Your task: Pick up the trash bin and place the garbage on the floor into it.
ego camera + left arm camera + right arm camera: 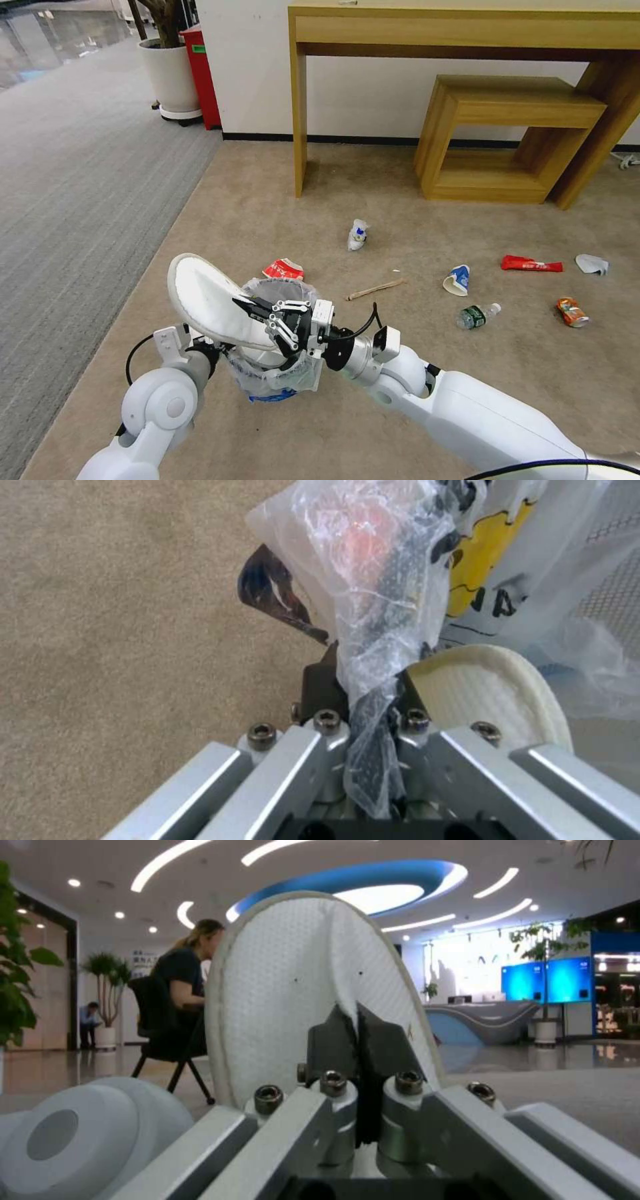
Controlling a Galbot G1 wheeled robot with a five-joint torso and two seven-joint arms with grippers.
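The trash bin (281,288), lined with a crinkly white bag (373,580), hangs just above the beige floor (280,200). My left gripper (365,680) is shut on its bagged rim. My right gripper (252,308) is shut on the edge of a white slipper (200,293), holding it tilted over the bin's mouth. A white slipper sole (493,695) shows beside the bag. Garbage lies on the floor ahead: red-white carton (283,269), crumpled cup (358,235), wooden stick (375,289), blue-white cup (457,280), green bottle (477,315), red wrapper (531,265), orange can (573,311), white tissue (592,264).
A wooden desk (297,100) and a low wooden bench (507,133) stand against the wall ahead. Grey ribbed carpet (80,187) runs along the left. A white planter (170,80) and a red box (200,73) stand at the far left corner.
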